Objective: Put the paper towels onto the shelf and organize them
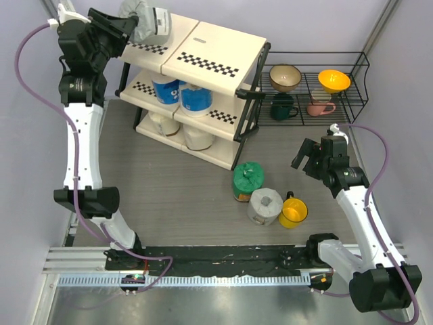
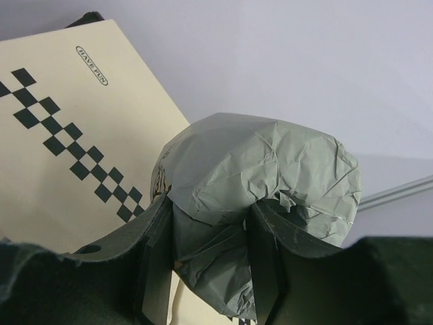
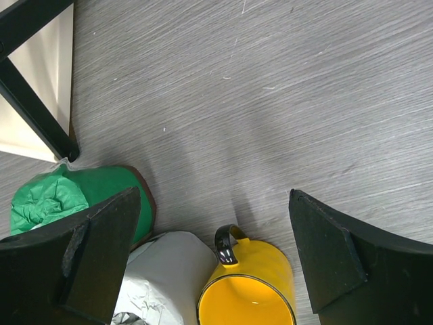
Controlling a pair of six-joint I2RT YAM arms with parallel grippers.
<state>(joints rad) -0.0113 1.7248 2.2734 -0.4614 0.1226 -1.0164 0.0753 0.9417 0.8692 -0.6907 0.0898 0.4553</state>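
Note:
My left gripper [image 1: 130, 30] is up at the far left, shut on the twisted top of a grey paper towel roll [image 1: 147, 20] held tilted over the top panel of the shelf [image 1: 216, 47]. In the left wrist view the fingers [image 2: 154, 250] pinch the crumpled grey wrap [image 2: 264, 169] above the checkered panel [image 2: 67, 135]. Two blue-and-white rolls [image 1: 181, 93] sit on the middle tier and two cream rolls [image 1: 183, 130] on the bottom one. A green roll [image 1: 248, 181] and a grey roll [image 1: 265, 205] stand on the table. My right gripper [image 1: 308, 159] hovers open over bare table to their right.
A yellow mug [image 1: 293, 212] touches the grey roll's right side [image 3: 250, 291]. A black wire rack [image 1: 352, 101] with bowls and mugs stands at the back right, close to the shelf's right end. The shelf's black leg [image 3: 40, 112] shows at the right wrist view's left edge.

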